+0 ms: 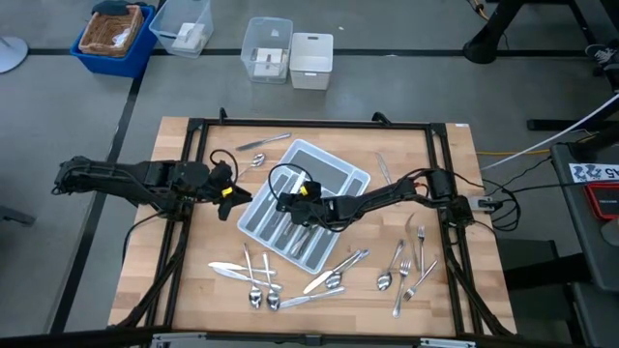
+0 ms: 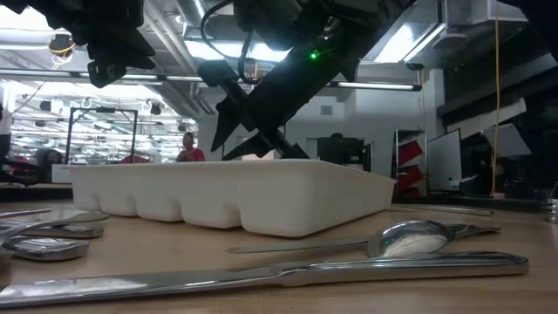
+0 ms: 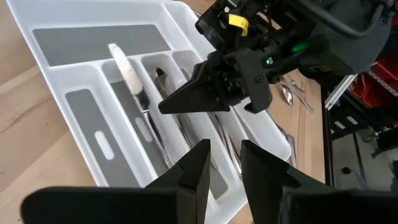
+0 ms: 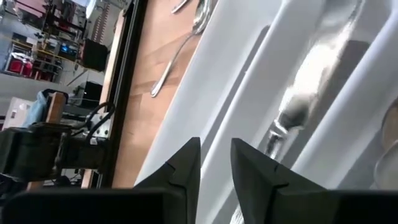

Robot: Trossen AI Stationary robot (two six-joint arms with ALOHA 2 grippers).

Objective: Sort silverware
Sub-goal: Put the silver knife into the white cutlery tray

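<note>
Right gripper (image 1: pixel 287 203) over the tray (image 1: pixel 353 177), fingers narrow, empty: drop step looks done. Left gripper (image 1: pixel 232 196) narrow beside tray. Next: fetch silverware (image 1: pixel 329 277) off the table (image 1: pixel 445 309).

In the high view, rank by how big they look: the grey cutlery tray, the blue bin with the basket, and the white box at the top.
Largest to smallest, as seen from overhead:
1. cutlery tray
2. blue bin
3. white box

The bin and box sit on the floor, farther from the camera, so their true sizes may be understated.
</note>
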